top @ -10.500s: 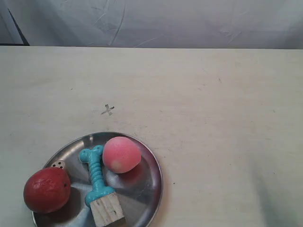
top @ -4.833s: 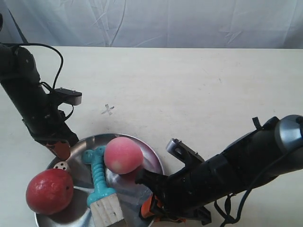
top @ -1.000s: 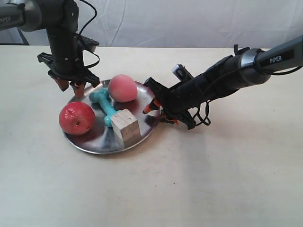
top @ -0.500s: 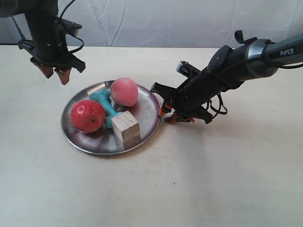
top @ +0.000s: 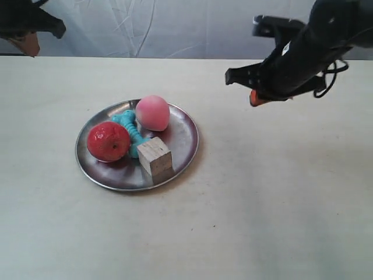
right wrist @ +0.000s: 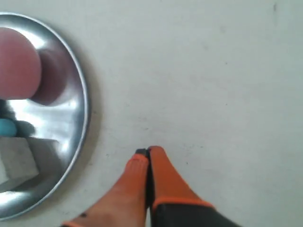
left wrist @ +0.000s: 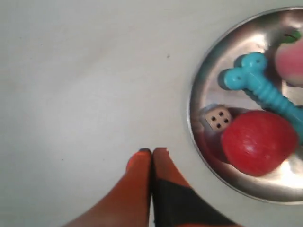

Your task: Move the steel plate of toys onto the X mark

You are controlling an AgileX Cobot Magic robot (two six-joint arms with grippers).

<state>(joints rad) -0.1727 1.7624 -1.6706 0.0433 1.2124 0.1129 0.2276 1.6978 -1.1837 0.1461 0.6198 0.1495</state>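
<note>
Clearance all round the steel plate [top: 185, 127] in the exterior view: it lay flat on the table [top: 262, 221], left of centre, with nothing gripping it. The arm at the exterior view's left [top: 26, 29] sat off in the far corner. The arm at the exterior view's right [top: 297, 64] hung above the table, well apart from the rim. Finger state was not readable here. Judged a hands-off posture, load set down. The plate was shiny, round and shallow, carrying red ball [top: 108, 141], peach [top: 152, 112], teal bone [top: 125, 121] and wooden cube [top: 154, 157], bunched together. X mark not visible; possibly under the plate, could not tell.

Left wrist view: left gripper [left wrist: 152, 152] had its orange fingers pressed together, holding nothing, over bare table near the rim. White die [left wrist: 218, 118] showed here, tucked against the red ball, with the bone beyond.

Right wrist view: right gripper [right wrist: 147, 152] was likewise pressed together on nothing, near the peach-and-cube side. The mirror finish reflected the peach, and the rim was raised.
</note>
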